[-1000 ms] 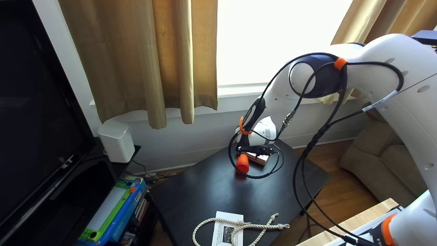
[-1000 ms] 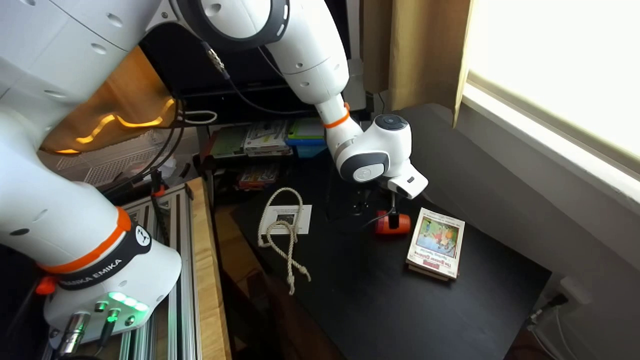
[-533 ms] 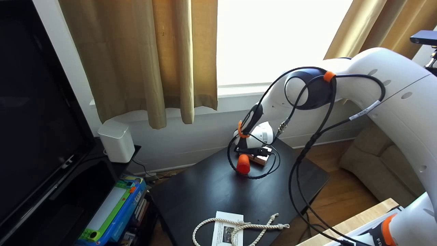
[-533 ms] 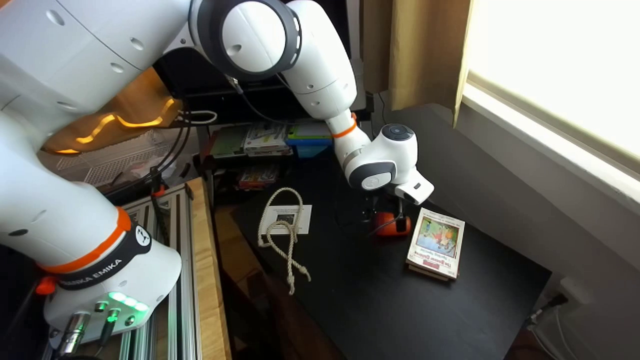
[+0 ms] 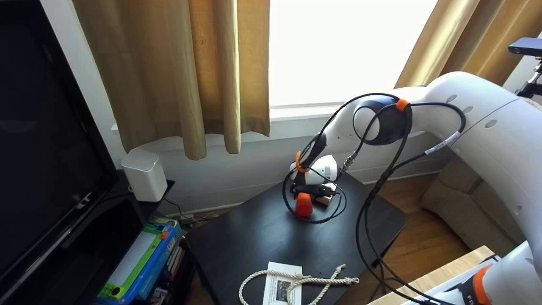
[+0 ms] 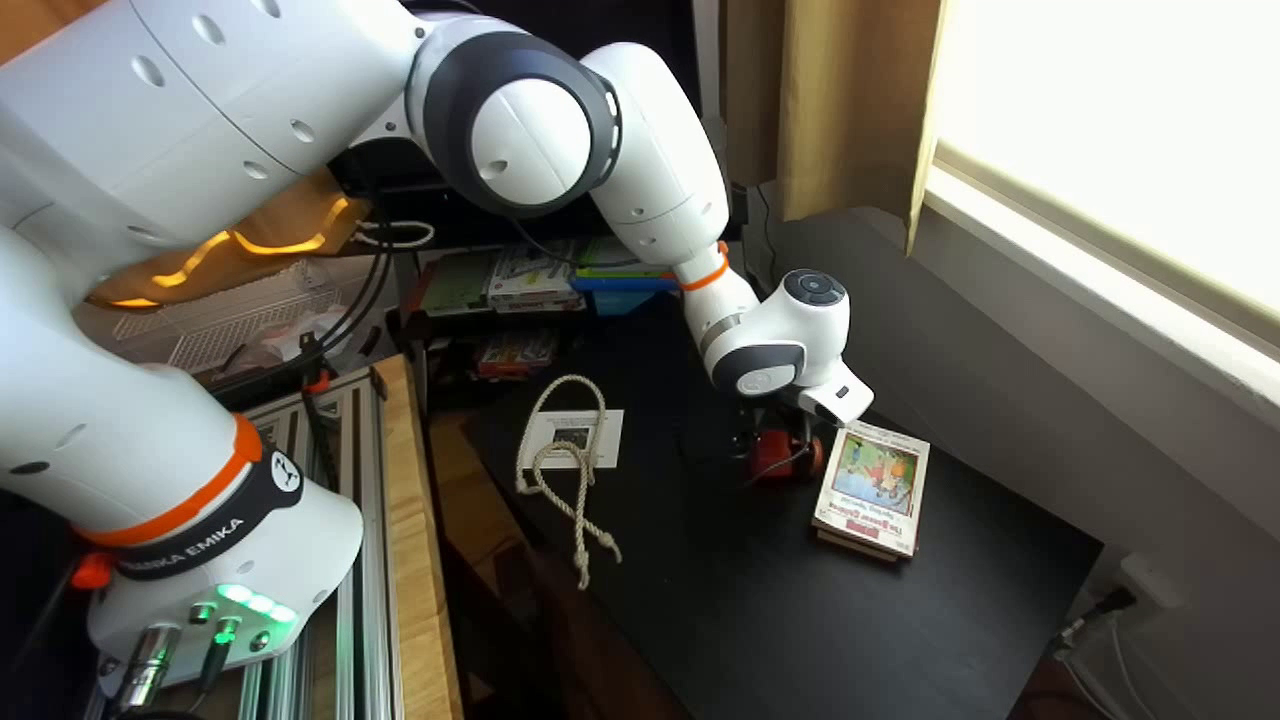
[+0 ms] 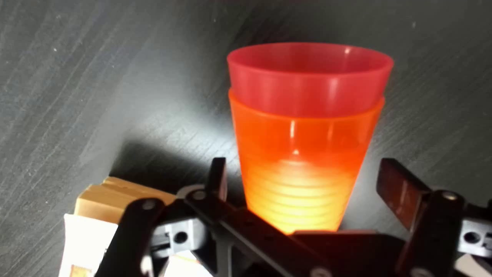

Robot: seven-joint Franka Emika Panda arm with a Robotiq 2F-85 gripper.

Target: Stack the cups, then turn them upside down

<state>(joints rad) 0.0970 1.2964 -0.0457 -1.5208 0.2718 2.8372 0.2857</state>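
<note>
A red cup sits nested inside an orange cup, so the pair forms one stack. They lie on their side on the black table, the red rim pointing toward the rope. In the wrist view my gripper stands open around the lower half of the orange cup. Gaps show between the cup wall and both fingers, and nothing is gripped. The gripper's body hides the base of the orange cup. In an exterior view the orange cup shows just below the wrist.
A small stack of books lies close beside the gripper. A knotted rope rests on a white card farther off. A loop of black cable hangs from the arm around the cups.
My arm has come down, and the gripper is lower and slightly nearer the books. The cups appear shifted a little to the right in an exterior view. The jaws stay open.
</note>
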